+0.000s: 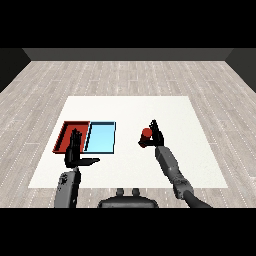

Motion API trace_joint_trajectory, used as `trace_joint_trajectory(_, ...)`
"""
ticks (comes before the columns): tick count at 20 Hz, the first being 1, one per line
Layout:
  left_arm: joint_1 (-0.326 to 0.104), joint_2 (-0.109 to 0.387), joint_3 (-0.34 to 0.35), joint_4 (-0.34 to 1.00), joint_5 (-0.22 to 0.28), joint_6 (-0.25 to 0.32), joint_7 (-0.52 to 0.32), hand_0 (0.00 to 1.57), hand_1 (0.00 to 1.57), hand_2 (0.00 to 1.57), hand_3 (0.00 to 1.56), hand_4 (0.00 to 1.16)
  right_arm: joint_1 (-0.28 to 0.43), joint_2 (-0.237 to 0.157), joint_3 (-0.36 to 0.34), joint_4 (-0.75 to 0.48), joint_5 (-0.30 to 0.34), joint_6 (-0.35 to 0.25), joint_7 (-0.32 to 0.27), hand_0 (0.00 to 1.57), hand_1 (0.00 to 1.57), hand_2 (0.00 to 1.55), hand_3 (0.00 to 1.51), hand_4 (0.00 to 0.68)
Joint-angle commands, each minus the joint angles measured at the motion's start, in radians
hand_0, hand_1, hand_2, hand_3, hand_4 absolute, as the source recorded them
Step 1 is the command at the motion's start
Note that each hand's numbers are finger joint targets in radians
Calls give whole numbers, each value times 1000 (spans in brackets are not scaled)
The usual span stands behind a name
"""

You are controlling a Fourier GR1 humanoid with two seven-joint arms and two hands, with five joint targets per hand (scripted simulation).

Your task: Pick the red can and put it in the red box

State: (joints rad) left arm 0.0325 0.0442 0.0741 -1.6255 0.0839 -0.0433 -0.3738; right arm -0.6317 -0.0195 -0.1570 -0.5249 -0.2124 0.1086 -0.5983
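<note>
A red can [146,133] stands right of the table's middle, and my right hand [156,135] is curled round it from the right side. Whether the can rests on the table or is lifted I cannot tell. The red tray [67,130] lies at the left of the table, with nothing in the part that shows. My left hand [75,152] hovers over the red tray's near edge with straight fingers pointing away and the thumb stretched to the right, holding nothing.
A light blue tray [101,137] lies right beside the red tray, between it and the can. The white table [130,110] stretches wide behind the trays and the can.
</note>
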Motion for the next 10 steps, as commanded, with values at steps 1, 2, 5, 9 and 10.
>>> trace_joint_trajectory(1, 40, -42, -86, -97, -32, 64, 50, 0, 0, 0, 0, 0, -52, -31, -11, 59, 5, 17, 8, 0, 0, 0, 0, 0)
trace_joint_trajectory(2, -25, -10, -20, -4, -26, 32, 12, 0, 0, 0, 0, 0, -32, -30, -19, 110, 9, 46, -73, 0, 0, 0, 0, 0)
trace_joint_trajectory(5, -26, -7, -15, -14, -13, 27, 31, 0, 0, 0, 0, 0, -122, -31, -45, 190, 4, 14, -59, 0, 0, 0, 0, 0)
trace_joint_trajectory(9, 8, 6, 13, 32, 8, -5, -37, 0, 0, 0, 0, 0, -41, 11, -8, 72, 0, -2, -19, 0, 0, 0, 0, 0)
trace_joint_trajectory(10, -3, -15, -26, -57, -23, 45, 51, 0, 0, 0, 0, 0, -152, 14, -36, 206, 9, -28, -62, 0, 0, 0, 0, 0)
